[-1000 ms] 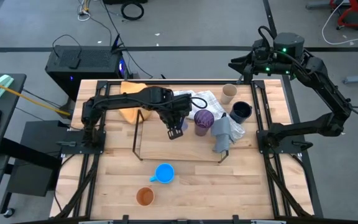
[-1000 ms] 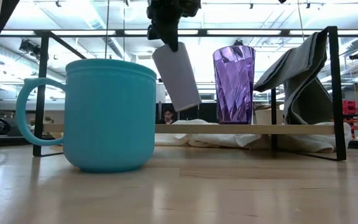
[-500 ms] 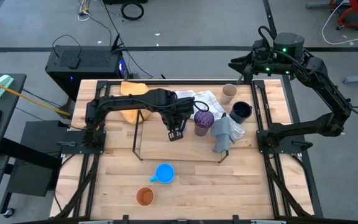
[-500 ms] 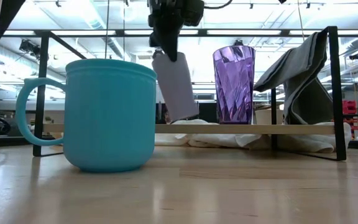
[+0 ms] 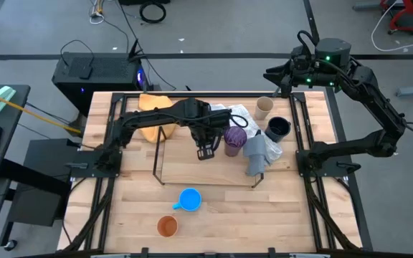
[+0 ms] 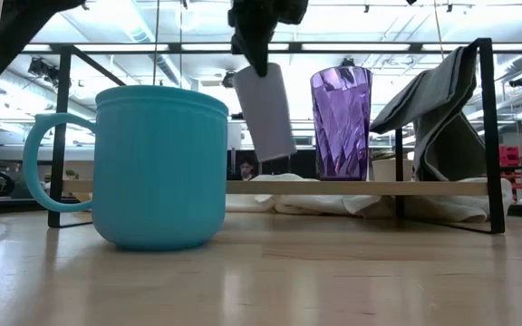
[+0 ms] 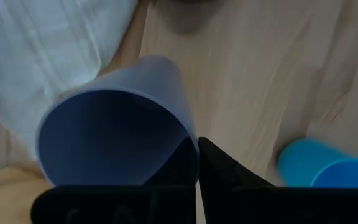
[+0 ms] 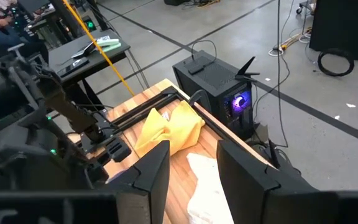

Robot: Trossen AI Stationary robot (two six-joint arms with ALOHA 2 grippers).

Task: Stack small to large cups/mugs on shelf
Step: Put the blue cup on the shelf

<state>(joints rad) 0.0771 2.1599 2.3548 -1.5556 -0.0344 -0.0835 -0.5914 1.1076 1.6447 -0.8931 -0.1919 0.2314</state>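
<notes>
The left gripper (image 6: 256, 56) is pinched shut on the rim of the pale lavender cup (image 6: 265, 110), which hangs tilted in the upper middle of the low view, clear of the board and just left of the purple tumbler (image 6: 341, 121) standing on the shelf (image 6: 478, 136). In the left wrist view one finger sits inside the cup's mouth and the other outside — a wall pinch, nothing more. It looks like a thin, light plastic cup, smooth enough to swing or slip in so small a hold, though not likely to break. A grip deeper on the wall would probably steady it. The bright blue mug (image 6: 148, 167) fills the left foreground; its handle is the obvious place to take it. The right gripper (image 8: 193, 163) waits with fingers apart at the high view's upper right, holding nothing.
</notes>
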